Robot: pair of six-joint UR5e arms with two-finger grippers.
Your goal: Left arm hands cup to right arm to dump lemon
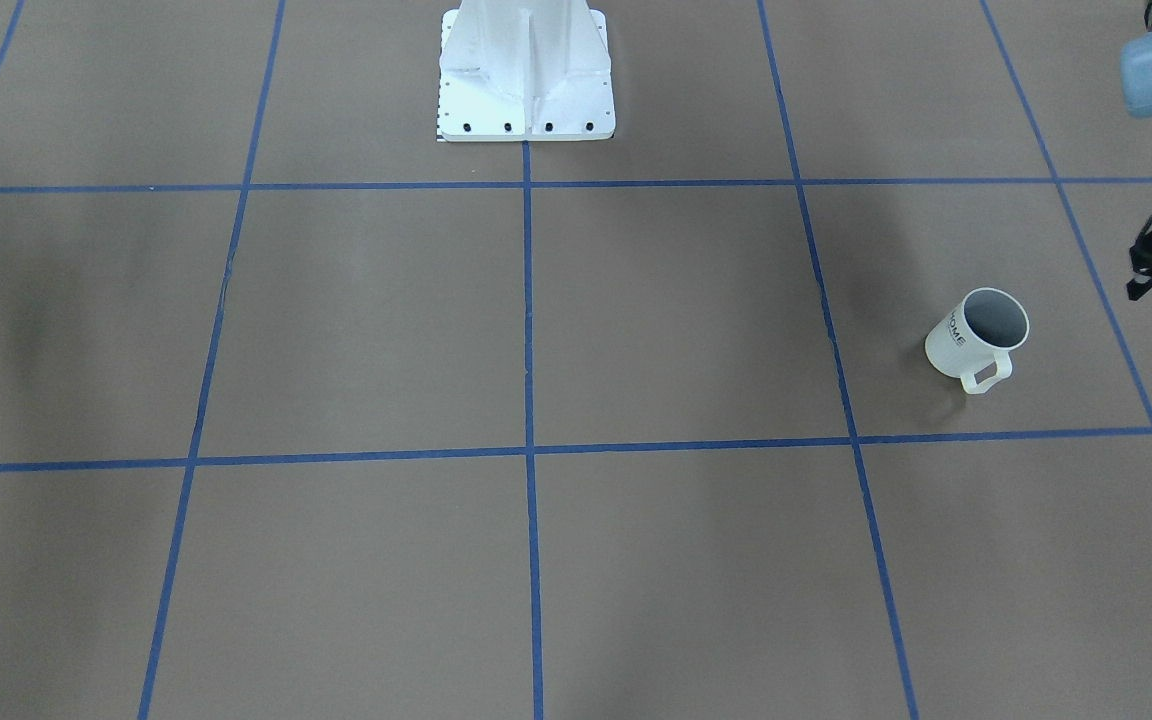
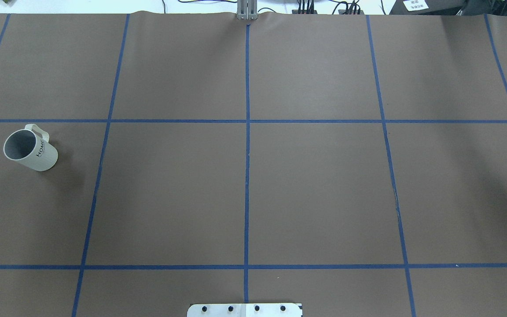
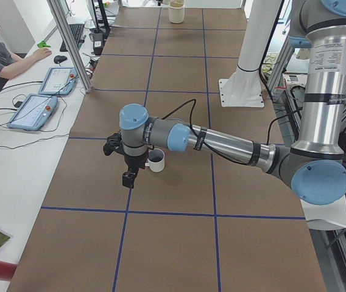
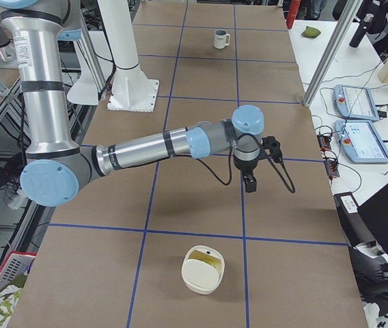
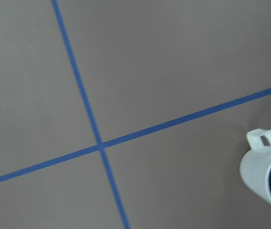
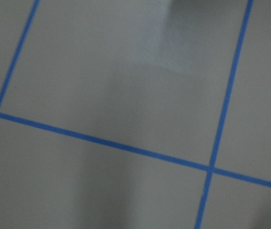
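While the cup (image 1: 976,340) sits near the tabletop's (image 2: 315,193) left edge, your left claw (image 3: 128,177), which is wide open, could knock it over.

Overhead cam sits behind the robot, looking forward and down on the table (image 2: 324,198); front cam faces it from across, steep, so the two are mirrored, both catching the cup (image 2: 30,150) and the white base plate (image 2: 244,310), with the cup left in overhead and right in front. Side cams look along the table from each end, wide: left-end one has the left arm (image 3: 222,143) near with the cup beside it, right-end one has the right arm (image 4: 139,147) near and the same cup tiny at the far end. Wrist cams look down close at the table: left clips the cup at its lower-right edge, right gets only blurred blue tape (image 6: 126,148).
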